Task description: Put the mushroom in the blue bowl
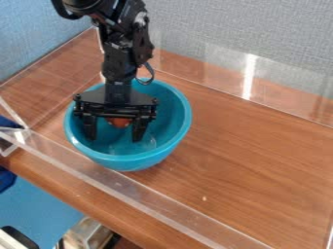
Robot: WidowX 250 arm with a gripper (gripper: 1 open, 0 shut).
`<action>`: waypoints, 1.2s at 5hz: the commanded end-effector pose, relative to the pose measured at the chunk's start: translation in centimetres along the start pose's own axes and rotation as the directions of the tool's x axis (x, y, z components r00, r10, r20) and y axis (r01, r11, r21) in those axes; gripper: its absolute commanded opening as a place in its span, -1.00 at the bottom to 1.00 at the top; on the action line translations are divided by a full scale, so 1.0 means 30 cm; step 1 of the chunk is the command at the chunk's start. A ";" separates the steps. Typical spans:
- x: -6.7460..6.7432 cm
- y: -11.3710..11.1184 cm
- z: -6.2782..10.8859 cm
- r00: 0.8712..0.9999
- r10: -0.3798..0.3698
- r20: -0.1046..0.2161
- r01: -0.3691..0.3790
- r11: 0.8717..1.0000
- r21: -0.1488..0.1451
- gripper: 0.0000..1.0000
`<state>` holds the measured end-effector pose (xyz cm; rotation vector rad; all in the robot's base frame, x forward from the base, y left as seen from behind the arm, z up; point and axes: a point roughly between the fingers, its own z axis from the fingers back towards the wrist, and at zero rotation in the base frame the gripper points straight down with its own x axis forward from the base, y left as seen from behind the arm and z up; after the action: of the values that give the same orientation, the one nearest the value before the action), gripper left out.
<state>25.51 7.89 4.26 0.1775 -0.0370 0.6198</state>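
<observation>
The end effector [116, 119] hangs pointing straight down inside the bowl [166, 138], its two fingers [82, 121] spread wide apart on either side of the mushroom [119, 122], so it looks released rather than clenched. The mushroom shows as a small reddish-brown patch between the fingers, low in the bowl; whether it already rests on the bowl's floor or is just above it cannot be told from this view. The bowl sits on the wooden desk [247, 136], near the left end, inside a clear plastic surround. As a judgement, the task is nearly complete: the mushroom is within the bowl and appears let go. What is left is for the arm to lift clear without dragging the mushroom out.
</observation>
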 end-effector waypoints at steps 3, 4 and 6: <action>0.040 0.005 0.126 0.991 -0.124 0.056 0.127 0.990 -0.054 1.00; 0.042 0.012 0.138 0.995 -0.093 0.042 0.095 0.994 -0.051 1.00; 0.062 0.042 0.066 0.999 -0.043 0.017 0.043 0.998 -0.044 1.00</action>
<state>25.89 9.06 5.76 0.1377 -0.0287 0.5625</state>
